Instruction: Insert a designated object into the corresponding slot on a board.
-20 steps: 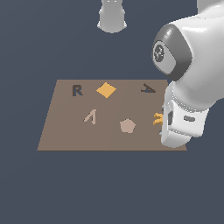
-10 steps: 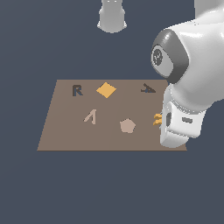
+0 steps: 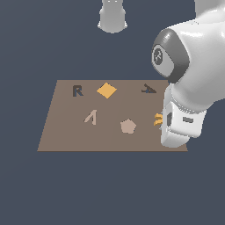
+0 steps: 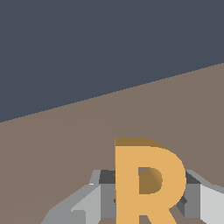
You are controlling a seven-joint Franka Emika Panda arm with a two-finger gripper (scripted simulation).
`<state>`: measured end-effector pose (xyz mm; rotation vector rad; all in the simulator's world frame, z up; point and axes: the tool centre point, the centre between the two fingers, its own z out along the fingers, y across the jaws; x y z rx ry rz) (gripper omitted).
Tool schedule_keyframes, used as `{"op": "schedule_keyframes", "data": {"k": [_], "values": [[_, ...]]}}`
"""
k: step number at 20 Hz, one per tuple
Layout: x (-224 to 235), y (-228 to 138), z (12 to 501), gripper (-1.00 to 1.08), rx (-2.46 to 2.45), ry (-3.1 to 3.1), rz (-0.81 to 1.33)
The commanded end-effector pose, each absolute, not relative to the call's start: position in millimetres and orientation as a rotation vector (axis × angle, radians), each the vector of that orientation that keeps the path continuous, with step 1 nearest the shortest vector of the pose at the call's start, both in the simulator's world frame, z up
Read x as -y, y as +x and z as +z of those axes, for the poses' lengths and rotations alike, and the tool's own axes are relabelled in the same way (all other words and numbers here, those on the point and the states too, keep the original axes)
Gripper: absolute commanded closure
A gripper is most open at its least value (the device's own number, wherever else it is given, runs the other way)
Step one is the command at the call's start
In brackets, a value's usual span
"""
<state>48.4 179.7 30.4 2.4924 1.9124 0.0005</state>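
Flat orange diamond [image 3: 107, 90], pale pink A shape [image 3: 91, 117], pinkish pentagon [image 3: 128, 126], dark A-shaped recess [image 3: 149, 89]

A flat dark blue-grey worktop [image 3: 52, 189] carries a brown rectangular board [image 3: 66, 136] lying flat on it. At the far edge of the exterior view, well apart from the board, a pale grey rounded base [image 3: 113, 17] also stands on the worktop
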Motion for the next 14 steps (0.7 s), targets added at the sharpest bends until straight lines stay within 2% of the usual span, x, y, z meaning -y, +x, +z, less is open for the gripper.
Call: {"op": "schedule_keyframes", "data": {"k": [1,14], "values": [[-179,46,30,1.08,-1.928,2.481,0.0],[-169,3,31,1.08,-2.173,2.269,-0.001]]}}
